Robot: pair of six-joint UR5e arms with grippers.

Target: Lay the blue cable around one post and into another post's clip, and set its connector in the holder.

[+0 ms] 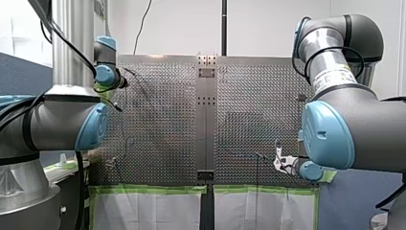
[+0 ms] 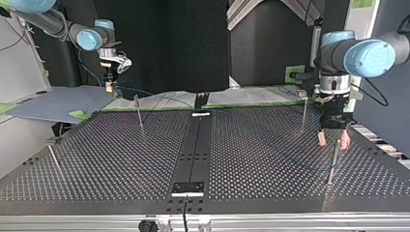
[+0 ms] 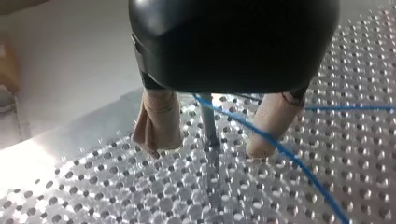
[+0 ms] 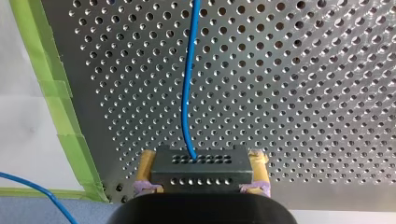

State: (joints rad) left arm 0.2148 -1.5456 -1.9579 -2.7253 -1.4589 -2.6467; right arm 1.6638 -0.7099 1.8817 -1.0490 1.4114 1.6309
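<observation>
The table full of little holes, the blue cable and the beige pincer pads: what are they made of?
The table looks like bare sheet metal: silvery, with bright glare between its holes. The blue cable seems plastic-jacketed: smooth, evenly coloured, curving freely. The pads look like beige tape or cloth wrap, creased and ragged; which, I cannot tell.

Post [image 3: 208, 122]: top hidden behind left gripper [image 3: 208, 147] body.
Cable [image 3: 280, 151]: passes behind that body and is cut off at the left wrist view's edge. Too faint to trace in the front view.
Connector [image 4: 198, 173]: wrist-side end hidden by right gripper [image 4: 201, 161] body.
</observation>
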